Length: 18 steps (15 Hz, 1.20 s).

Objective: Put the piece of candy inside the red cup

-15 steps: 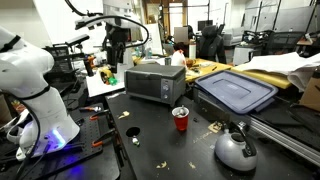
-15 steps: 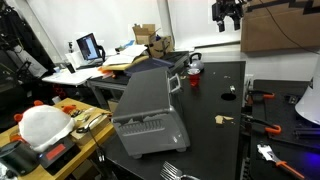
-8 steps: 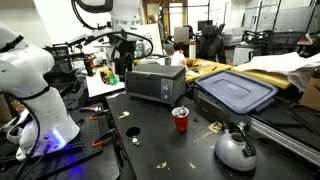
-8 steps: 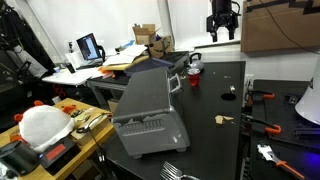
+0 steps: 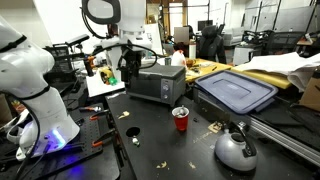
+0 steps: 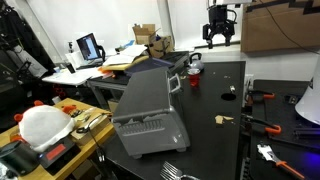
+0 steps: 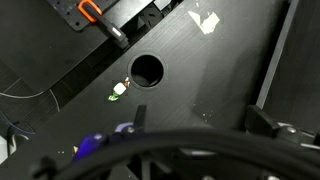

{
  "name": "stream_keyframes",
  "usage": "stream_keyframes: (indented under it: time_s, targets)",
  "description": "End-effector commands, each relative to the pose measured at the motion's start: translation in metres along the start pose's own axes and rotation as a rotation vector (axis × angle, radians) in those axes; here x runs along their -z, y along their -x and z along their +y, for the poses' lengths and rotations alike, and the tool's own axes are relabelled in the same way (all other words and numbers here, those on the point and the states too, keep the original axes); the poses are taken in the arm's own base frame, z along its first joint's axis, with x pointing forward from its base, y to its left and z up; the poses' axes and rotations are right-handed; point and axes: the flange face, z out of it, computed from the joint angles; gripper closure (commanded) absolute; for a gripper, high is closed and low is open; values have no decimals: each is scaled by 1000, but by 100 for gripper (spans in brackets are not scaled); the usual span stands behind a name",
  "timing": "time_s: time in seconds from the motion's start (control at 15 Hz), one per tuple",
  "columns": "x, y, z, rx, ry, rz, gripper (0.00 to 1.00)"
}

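The gripper [image 6: 220, 38] hangs high above the far end of the black worktop [image 6: 215, 105], well clear of everything on it. In that exterior view its two fingers stand apart with nothing between them, so the jaws are open and empty. In the wrist view they stand wide apart in the lower half.

The red cup [image 5: 181, 119] stands upright on the worktop in front of the grey toaster oven [image 5: 155, 82], between it and the round silver kettle [image 5: 236, 148], touching neither. In an exterior view the cup [image 6: 195, 80] sits just in front of the kettle [image 6: 193, 63].

The wrist view looks down on the piece of candy [image 7: 120, 90], a small pale, greenish bit lying on the worktop just beside a round hole [image 7: 147, 68]. A second pale scrap [image 7: 207, 20] lies well apart from it, and an orange-handled tool [image 7: 88, 12] lies past the worktop's edge
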Motion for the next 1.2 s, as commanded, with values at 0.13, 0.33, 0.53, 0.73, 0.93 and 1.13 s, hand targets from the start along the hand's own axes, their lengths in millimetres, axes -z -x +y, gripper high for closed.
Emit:
stream_keyframes:
  time_s: [0.13, 0.33, 0.53, 0.73, 0.93, 1.13]
  targets:
    - [-22, -26, 14, -130, -23, 25, 0]
    - [-35, -41, 29, -191, -20, 55, 0]
    - [-47, -51, 42, -234, -14, 71, 0]
    - [-59, -58, 51, -270, 3, 74, 0]
    - [-67, -63, 58, -302, 17, 75, 0]
    - [-74, -66, 66, -334, 26, 77, 0]
